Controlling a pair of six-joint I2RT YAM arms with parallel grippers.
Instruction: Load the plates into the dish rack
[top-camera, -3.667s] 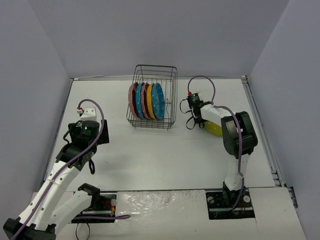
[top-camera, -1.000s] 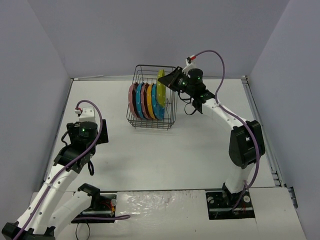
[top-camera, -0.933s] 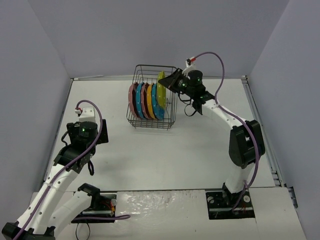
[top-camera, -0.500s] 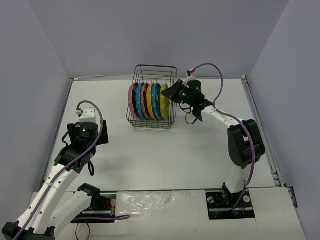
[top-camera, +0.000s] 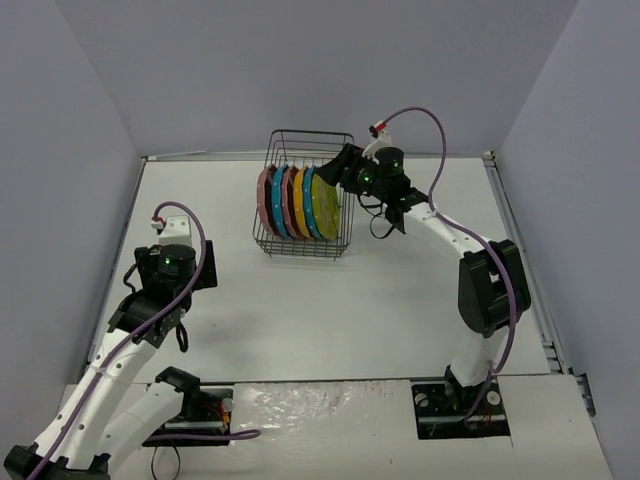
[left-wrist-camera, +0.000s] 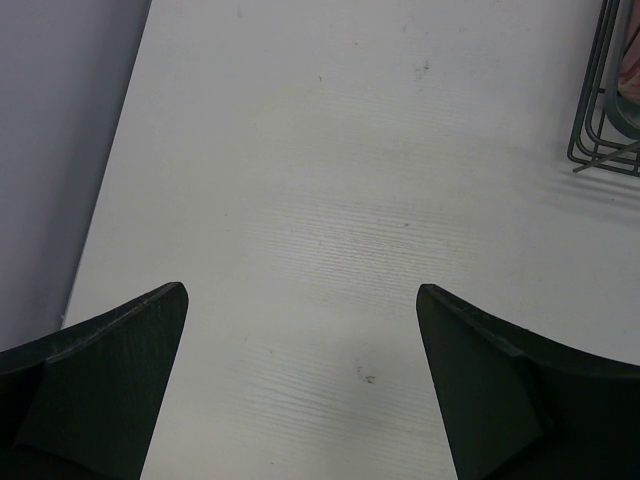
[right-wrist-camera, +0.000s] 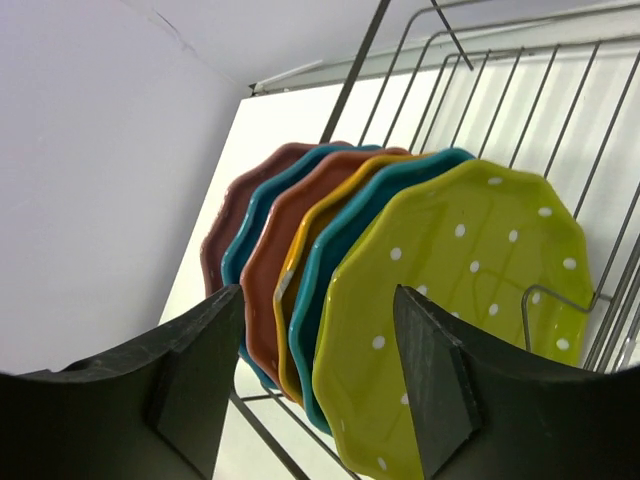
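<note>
The black wire dish rack (top-camera: 312, 132) stands at the back of the table with several dotted plates on edge in a row. From the left they run pink (top-camera: 264, 200), blue (top-camera: 278, 205), pink, orange (top-camera: 300, 205) and blue, with the lime green plate (top-camera: 326, 207) at the right end, leaning. My right gripper (top-camera: 338, 170) hovers open at the rack's right top edge. In the right wrist view its jaws (right-wrist-camera: 318, 292) stand apart above the plate rims, and the lime green plate (right-wrist-camera: 470, 300) rests in the rack (right-wrist-camera: 480, 90). My left gripper (left-wrist-camera: 300, 290) hangs open over bare table.
Grey walls close in the table (top-camera: 300, 300) at the back and on both sides. The left wrist view catches the rack's near left corner (left-wrist-camera: 605, 120) at its upper right. The left arm (top-camera: 168, 265) sits near the table's left edge.
</note>
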